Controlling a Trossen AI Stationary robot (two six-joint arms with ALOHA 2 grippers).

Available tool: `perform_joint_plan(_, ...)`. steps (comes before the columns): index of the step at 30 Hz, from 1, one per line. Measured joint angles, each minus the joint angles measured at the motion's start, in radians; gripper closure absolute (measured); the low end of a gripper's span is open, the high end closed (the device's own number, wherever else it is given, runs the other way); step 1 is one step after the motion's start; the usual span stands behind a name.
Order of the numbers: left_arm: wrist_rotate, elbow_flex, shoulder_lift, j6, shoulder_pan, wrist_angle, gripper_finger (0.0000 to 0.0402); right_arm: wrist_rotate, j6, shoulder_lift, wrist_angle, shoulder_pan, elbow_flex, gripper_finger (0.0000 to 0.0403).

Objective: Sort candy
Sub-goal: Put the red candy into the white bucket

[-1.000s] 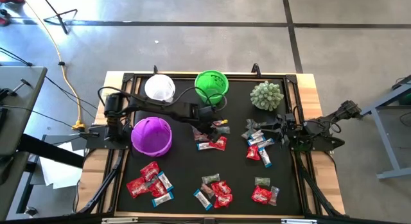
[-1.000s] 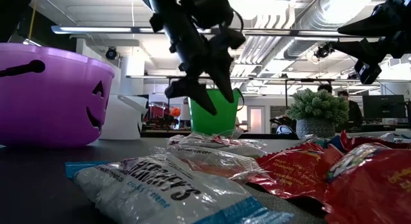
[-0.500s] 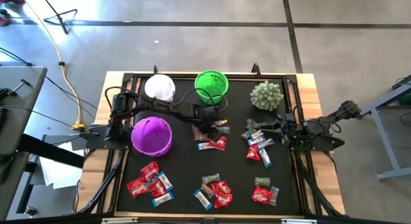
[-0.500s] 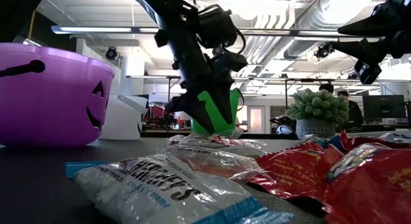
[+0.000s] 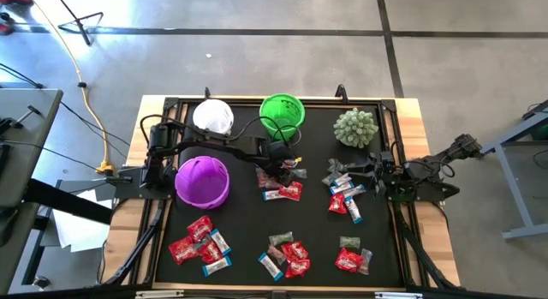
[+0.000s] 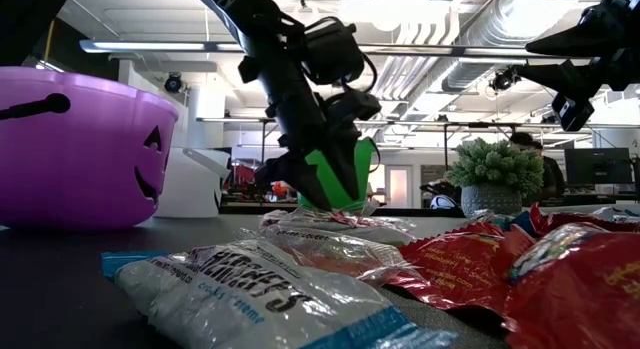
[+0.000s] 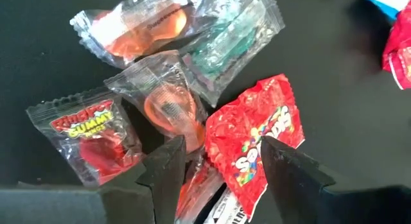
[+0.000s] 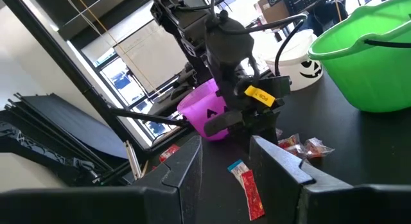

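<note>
Room: an open workshop with a grey concrete floor, ceiling ducts and strip lights; a person sits far back behind the plant in the low view.
Surface: a black mat covers the counter [image 5: 240, 239], framed by a pale wooden edge.
Containers: a purple pumpkin bucket and a white bucket stand at the left part of the mat, and a green bucket at the far edge near the middle; a spiky pale-green ball [image 5: 355, 127] sits close beside the green bucket, toward the right.
Candy: the candy [image 5: 282, 186] lies in several loose heaps across the mat, one directly under the left arm.
Handling: the pieces look light, thin and crinkly, with slick film that would likely slide or buckle; a pinch across a packet's flat middle or its crimped end seems the safest hold.
Left gripper [image 7: 221, 163]: fingers spread wide and holding nothing, poised just above the heap, straddling a red packet [image 7: 257, 137] and a clear orange one [image 7: 170, 108].
Right gripper [image 8: 225, 160]: waits by the right-hand heap, fingers partly apart with nothing between them.
</note>
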Motion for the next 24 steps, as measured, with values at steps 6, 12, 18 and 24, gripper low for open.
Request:
perform_joint_plan(6, 0.0, 0.0, 0.0, -0.015, -0.008, 0.008, 0.0213, 0.0, 0.0, 0.0, 0.0, 0.0, 0.0, 0.0276)
perform_joint_plan(12, 0.0, 0.0, 0.003, -0.016, -0.016, 0.012, 0.0213, 0.0, 0.0, 0.0, 0.0, 0.0, 0.0, 0.0276)
perform_joint_plan(18, 0.006, 0.0, 0.021, -0.034, -0.022, 0.024, 0.0213, 0.0, 0.0, 0.0, 0.0, 0.0, 0.0, 0.0276)
perform_joint_plan(24, 0.003, 0.0, 0.021, -0.035, -0.035, 0.044, 0.0213, 0.0, 0.0, 0.0, 0.0, 0.0, 0.0, 0.0276)
